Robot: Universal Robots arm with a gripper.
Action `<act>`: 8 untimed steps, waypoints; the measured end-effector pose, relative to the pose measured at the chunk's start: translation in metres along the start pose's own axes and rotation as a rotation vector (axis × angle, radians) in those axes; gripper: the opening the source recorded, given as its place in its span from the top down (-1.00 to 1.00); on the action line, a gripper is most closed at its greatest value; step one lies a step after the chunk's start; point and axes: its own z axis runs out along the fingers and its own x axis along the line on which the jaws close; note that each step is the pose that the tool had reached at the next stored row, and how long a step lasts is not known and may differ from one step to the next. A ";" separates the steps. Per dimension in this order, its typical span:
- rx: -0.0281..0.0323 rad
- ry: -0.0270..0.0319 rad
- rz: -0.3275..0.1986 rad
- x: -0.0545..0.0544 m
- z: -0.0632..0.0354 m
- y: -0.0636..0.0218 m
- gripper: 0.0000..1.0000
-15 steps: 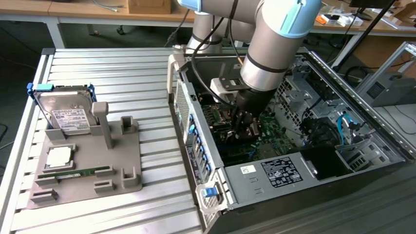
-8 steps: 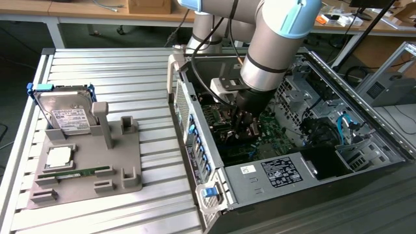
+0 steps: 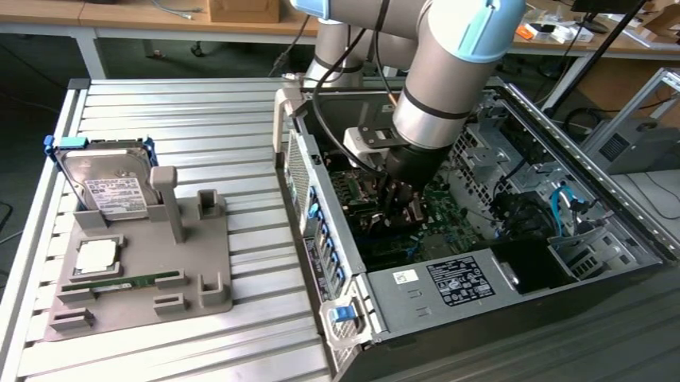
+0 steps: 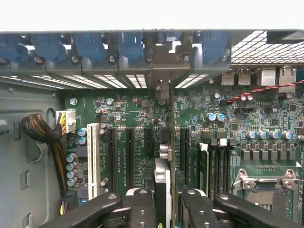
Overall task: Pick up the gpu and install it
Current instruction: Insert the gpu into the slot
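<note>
My gripper [image 3: 402, 216] is lowered into the open computer case [image 3: 425, 294], right above the green motherboard [image 3: 451, 215]. In the wrist view the gpu [image 4: 162, 183] stands on edge between my two black fingers [image 4: 142, 209], a thin dark card seen from above. Its silver end bracket [image 4: 163, 88] reaches the case's rear slot openings. The card lines up with a long black expansion slot [image 4: 164, 137] on the motherboard [image 4: 228, 123]. The gripper [image 4: 164, 211] is shut on the card's sides. I cannot tell whether the card's lower edge touches the slot.
On the ribbed table, at the exterior view's left, a grey holder tray [image 3: 197, 274] carries a silver hard drive [image 3: 107, 187], a processor chip [image 3: 95, 255] and a green memory stick [image 3: 123, 281]. Blue slot latches [image 4: 90, 45], a white slot [image 4: 93, 159] and a sleeved cable bundle [image 4: 40, 130] surround the gpu.
</note>
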 end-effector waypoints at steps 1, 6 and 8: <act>0.0000 -0.0007 0.000 0.000 0.0002 0.0000 0.47; 0.0001 -0.0019 0.000 0.000 0.0009 -0.0002 0.47; 0.0001 -0.0016 0.000 0.000 0.0008 -0.0002 0.47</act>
